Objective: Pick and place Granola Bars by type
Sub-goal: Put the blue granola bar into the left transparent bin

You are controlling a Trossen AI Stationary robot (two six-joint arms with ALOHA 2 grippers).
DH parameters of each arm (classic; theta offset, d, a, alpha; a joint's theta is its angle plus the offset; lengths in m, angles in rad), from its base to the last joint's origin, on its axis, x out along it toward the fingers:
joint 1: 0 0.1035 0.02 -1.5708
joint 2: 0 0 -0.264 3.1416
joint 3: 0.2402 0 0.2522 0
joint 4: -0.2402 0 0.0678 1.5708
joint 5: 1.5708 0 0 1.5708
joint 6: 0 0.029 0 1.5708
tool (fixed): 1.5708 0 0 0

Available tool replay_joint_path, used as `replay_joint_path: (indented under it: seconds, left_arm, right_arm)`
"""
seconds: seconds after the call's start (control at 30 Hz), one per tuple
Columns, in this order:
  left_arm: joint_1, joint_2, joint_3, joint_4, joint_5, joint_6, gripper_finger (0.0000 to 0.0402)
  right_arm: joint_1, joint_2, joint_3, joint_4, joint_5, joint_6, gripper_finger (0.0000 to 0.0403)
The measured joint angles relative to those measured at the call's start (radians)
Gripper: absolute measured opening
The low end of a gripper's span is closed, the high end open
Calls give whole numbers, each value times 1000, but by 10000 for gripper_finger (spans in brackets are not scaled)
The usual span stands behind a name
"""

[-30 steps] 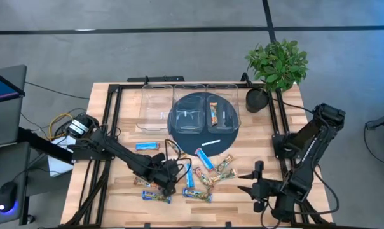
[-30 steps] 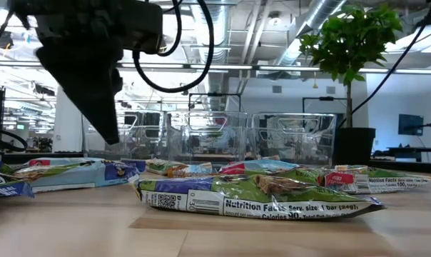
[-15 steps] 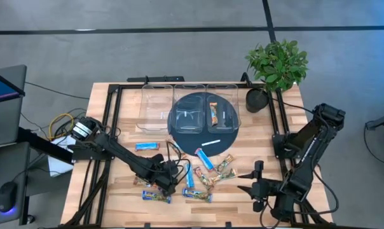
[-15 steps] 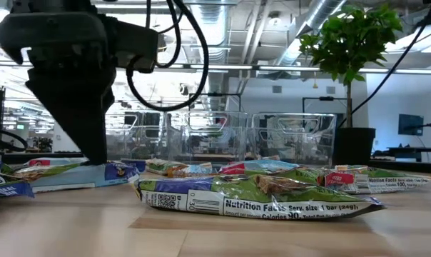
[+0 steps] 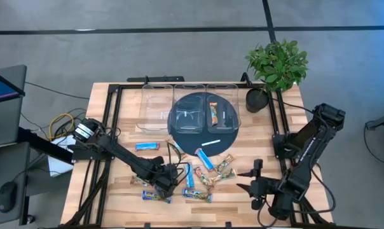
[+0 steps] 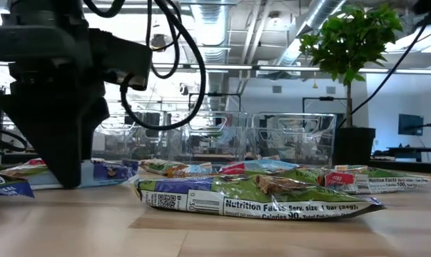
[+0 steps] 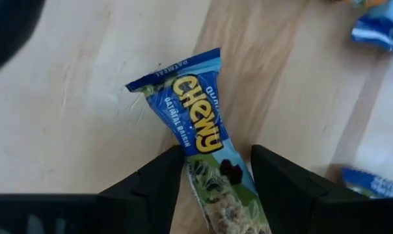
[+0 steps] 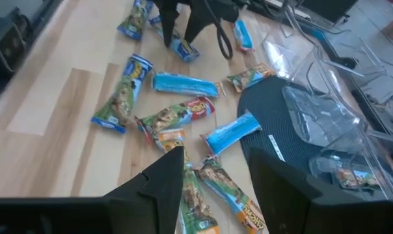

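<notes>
Several foil-wrapped granola bars lie flat on the wooden table near its near edge, blue ones and green-brown ones. My left gripper is open and down at table height over a blue Chewy bar. Its fingers stand on either side of the bar's near half. The same bar also shows in the right wrist view. One bar lies in the right-hand clear bin. My right gripper hangs open above the table's near right part, apart from every bar. My left gripper comes from above, pointing down, with one finger on each long side of the blue Chewy bar, so the fingers lie across it. The bar lies flat on the table. Whether the fingers touch the wrapper, I cannot tell.
Three clear bins stand in a row at the far edge. A dark round mat lies under and in front of them, with a thin white strip on it. A potted plant stands at the far right corner.
My left gripper has come down toward the table and a little toward the near edge, over the blue Chewy bar, with its fingertips now at table height. The bars have stayed where they were.
</notes>
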Motion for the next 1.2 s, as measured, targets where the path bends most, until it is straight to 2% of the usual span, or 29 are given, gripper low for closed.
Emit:
replay_joint_path:
  seconds: [0.37, 0.73, 0.93, 1.07, 1.2]
  left_arm:
    - [25, -1, 3, -15, -3, 215, 110]
    - [42, 4, 23, -34, -39, 305, 100]
    - [46, 7, 124, -133, -154, 362, 99]
    - [44, 7, 217, -289, -250, 366, 99]
    - [45, 6, 333, -504, -411, 361, 99]
  right_arm:
    - [-46, 0, -19, -2, -7, 0, 169]
    - [-46, 0, -19, -9, -7, -1, 169]
    - [-46, 0, -19, -12, -6, -1, 169]
    - [-46, 0, -19, -13, -6, -1, 169]
    - [-46, 0, -19, -14, -5, -1, 169]
